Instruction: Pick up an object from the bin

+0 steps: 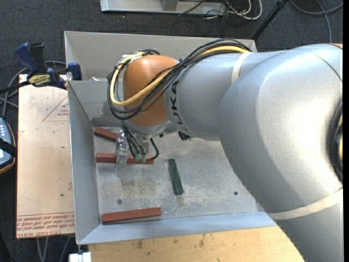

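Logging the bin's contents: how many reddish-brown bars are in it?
3. Front bar lies along the near wall; middle bar runs under the pincer; rear bar lies left, behind it. The arm may hide more.

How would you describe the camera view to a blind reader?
A grey robot arm reaches into a metal bin, its gripper down at a reddish-brown bar on the left. Two more reddish bars and a dark green bar lie nearby.
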Controlling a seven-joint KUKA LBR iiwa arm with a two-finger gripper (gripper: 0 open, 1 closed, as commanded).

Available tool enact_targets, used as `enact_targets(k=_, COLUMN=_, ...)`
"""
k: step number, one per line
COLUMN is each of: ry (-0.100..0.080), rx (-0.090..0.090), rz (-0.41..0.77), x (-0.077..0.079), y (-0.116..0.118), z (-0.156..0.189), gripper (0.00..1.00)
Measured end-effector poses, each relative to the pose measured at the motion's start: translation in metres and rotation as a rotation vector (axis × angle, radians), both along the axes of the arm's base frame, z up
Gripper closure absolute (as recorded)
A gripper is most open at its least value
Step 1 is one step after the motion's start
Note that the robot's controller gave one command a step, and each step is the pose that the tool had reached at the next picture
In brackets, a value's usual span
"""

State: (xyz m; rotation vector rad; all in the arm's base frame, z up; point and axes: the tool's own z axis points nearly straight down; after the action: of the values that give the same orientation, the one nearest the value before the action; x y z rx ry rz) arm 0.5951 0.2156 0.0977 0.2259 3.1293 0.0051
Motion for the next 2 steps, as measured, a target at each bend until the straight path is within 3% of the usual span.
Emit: enact_targets(k=2, ry=-0.001, rx=0.001, rz=-0.002, x=0.003, y=0.000, z=0.064, gripper=1.00)
